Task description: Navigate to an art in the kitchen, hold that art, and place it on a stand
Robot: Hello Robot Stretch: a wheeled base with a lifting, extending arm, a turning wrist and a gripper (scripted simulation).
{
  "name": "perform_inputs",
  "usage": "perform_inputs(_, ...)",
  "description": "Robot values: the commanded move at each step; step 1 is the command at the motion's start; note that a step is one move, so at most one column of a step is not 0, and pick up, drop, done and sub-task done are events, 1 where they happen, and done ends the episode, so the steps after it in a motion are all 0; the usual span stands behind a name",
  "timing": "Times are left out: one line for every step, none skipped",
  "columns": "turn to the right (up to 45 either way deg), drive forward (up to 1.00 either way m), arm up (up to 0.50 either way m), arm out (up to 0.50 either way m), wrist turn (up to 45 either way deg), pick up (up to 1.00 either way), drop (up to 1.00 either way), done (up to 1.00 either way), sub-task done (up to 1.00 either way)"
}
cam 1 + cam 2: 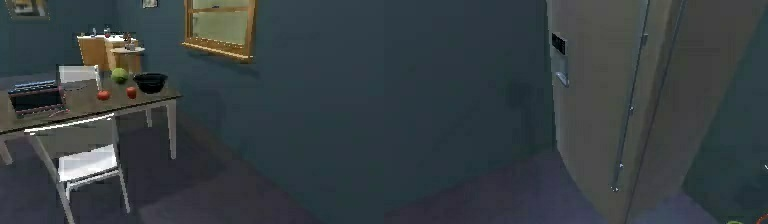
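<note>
Teal kitchen, dark desk (75,110); small framed wall picture (25,8) probably light, rigid; I'd grip frame edge; jaws: cannot tell.

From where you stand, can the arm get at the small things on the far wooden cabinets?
Probably not. The arm's side faces a tall pale fridge, while the cabinets stand ahead, past the table and chairs. It would likely need to drive over and turn first.

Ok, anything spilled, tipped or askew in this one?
Nothing stands out. The black bowl, laptop and green round thing sit tidily on the table, the white chair stands upright against it, and the fridge looks closed.
</note>
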Motion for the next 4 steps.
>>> perform_inputs(-45.0, 0.00, 0.00, 0.00, 0.0, 0.00, 0.00, 0.00, 0.00)
perform_inputs(-30.0, 0.00, 0.00, 0.00, 0.0, 0.00, 0.00, 0.00, 0.00)
perform_inputs(0.0, 1.00, 0.00, 0.00, 0.0, 0.00, 0.00, 0.00, 0.00)
perform_inputs(-3.0, 0.00, 0.00, 0.00, 0.0, 0.00, 0.00, 0.00, 0.00)
